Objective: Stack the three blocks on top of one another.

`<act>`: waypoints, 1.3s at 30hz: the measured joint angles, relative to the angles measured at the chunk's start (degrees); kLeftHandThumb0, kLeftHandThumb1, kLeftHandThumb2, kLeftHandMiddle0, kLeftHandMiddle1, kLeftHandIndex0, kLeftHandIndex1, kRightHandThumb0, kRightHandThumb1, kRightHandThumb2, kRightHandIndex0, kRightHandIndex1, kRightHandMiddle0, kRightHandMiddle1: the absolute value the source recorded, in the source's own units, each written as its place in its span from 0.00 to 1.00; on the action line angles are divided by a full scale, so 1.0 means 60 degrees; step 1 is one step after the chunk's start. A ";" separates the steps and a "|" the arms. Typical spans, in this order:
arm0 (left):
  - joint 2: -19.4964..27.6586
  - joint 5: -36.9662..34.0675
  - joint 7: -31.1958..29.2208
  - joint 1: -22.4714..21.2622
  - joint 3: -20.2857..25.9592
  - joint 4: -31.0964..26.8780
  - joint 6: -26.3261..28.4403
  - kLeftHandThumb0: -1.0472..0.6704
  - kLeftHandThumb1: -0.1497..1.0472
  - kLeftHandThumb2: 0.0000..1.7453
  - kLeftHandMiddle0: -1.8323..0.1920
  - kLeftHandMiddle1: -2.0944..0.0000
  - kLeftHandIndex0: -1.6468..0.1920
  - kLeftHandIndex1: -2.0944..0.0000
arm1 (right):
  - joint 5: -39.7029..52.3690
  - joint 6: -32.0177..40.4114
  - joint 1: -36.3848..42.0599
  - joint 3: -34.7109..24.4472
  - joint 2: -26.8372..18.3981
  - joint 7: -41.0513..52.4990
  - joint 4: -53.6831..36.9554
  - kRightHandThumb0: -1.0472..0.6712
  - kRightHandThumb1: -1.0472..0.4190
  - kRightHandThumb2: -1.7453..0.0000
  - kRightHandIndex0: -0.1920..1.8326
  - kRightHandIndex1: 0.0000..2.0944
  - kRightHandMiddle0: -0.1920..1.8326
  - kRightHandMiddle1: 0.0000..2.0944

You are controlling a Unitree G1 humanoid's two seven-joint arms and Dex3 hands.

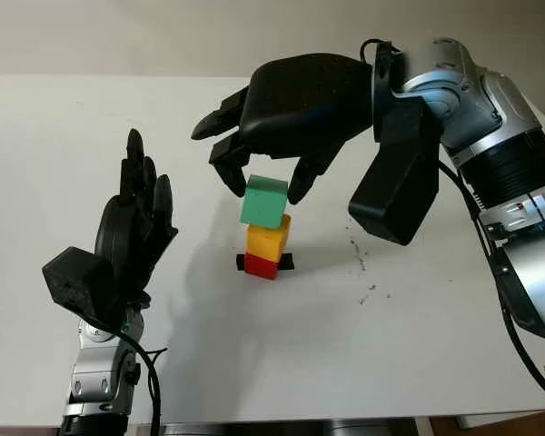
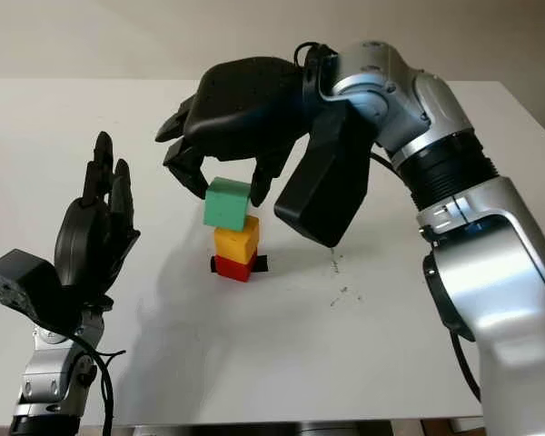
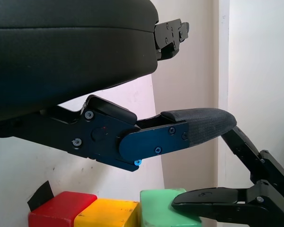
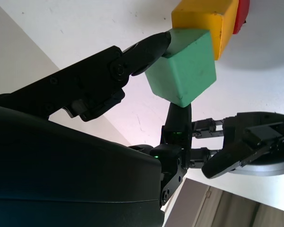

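Working down from the tabletop [image 1: 418, 345]: right hand [image 1: 268, 186] arches over the stack mid-table, fingers [image 1: 302, 186] pinching the green block [image 1: 263, 202] from both sides, probably to keep it square while it seats. Left hand [image 1: 132, 227] stands upright well to the side, open, holding nothing, clear of the stack. Green sits slightly skewed on yellow [image 1: 267, 240], yellow on red [image 1: 261, 265], so my guess is release comes next.

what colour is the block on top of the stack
Green, sitting on the yellow block; clearest in the left eye view.
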 measured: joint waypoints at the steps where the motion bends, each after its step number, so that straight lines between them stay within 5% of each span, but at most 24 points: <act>1: 0.0000 0.0000 0.0003 0.0000 0.0001 0.0000 -0.0008 0.14 1.00 0.35 1.00 0.97 1.00 0.97 | -0.0067 -0.0001 0.0002 0.0017 -0.0001 0.0000 0.0000 0.42 0.08 0.97 0.24 0.03 0.33 0.57; 31: 0.0002 0.0023 -0.0037 0.0000 0.0001 0.0084 -0.0046 0.14 1.00 0.34 0.99 0.97 0.98 0.97 | 0.0801 0.0239 0.0104 0.0090 -0.0004 0.1118 -0.0028 0.39 0.05 0.97 0.17 0.01 0.27 0.58; 32: 0.0002 0.0023 -0.0036 0.0000 0.0001 0.0084 -0.0047 0.14 1.00 0.34 0.99 0.97 0.98 0.97 | 0.0802 0.0245 0.0105 0.0091 -0.0009 0.1168 -0.0038 0.37 0.06 0.97 0.16 0.01 0.23 0.57; 34: 0.0002 0.0024 -0.0036 0.0000 0.0001 0.0084 -0.0047 0.14 1.00 0.35 0.99 0.97 0.98 0.97 | 0.0694 0.0267 0.0108 0.0141 -0.0038 0.1348 -0.0102 0.31 0.08 0.97 0.08 0.02 0.18 0.29; 36: 0.0002 0.0024 -0.0040 0.0000 0.0001 0.0084 -0.0049 0.14 1.00 0.35 0.99 0.97 0.99 0.97 | 0.0517 0.0281 0.0125 0.0226 -0.0051 0.1446 -0.0157 0.26 0.09 0.97 0.02 0.01 0.13 0.13; 39: 0.0002 0.0024 -0.0044 0.0000 0.0001 0.0083 -0.0048 0.14 1.00 0.34 0.99 0.97 0.98 0.97 | 0.0316 0.0242 0.0129 0.0250 -0.0091 0.1411 -0.0243 0.21 0.10 0.97 0.00 0.00 0.05 0.05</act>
